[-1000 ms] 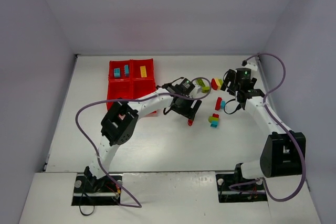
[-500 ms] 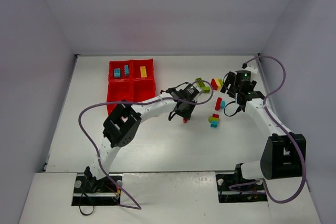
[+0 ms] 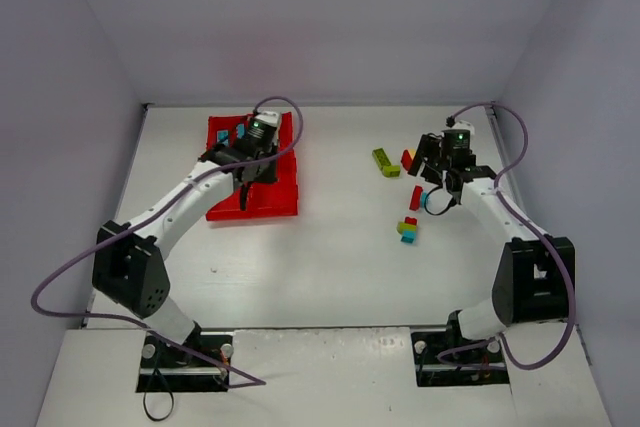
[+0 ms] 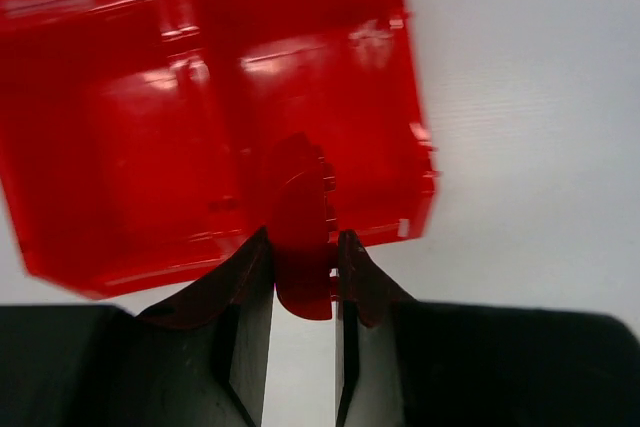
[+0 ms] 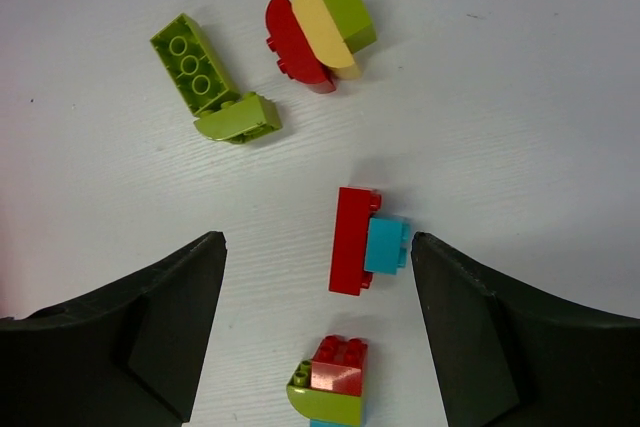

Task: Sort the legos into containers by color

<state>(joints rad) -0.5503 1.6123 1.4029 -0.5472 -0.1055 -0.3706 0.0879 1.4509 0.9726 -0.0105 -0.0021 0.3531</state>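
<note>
White counter (image 3: 330,267), pale walls on three sides. Red tray (image 3: 285,205) at upper left of the top view, close to the back wall, bare counter along its right edge. Left claw (image 4: 300,239) pinched narrow on a red brick (image 4: 300,197), over a tray compartment near its rim. Right claw (image 5: 315,239) spread wide, holding nothing, above loose legos (image 5: 355,237) at upper right. Open counter between the two groups.

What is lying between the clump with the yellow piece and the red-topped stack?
A red brick with a cyan brick against its side lies between the clump and the stack; the right wrist view shows it plainly.
</note>
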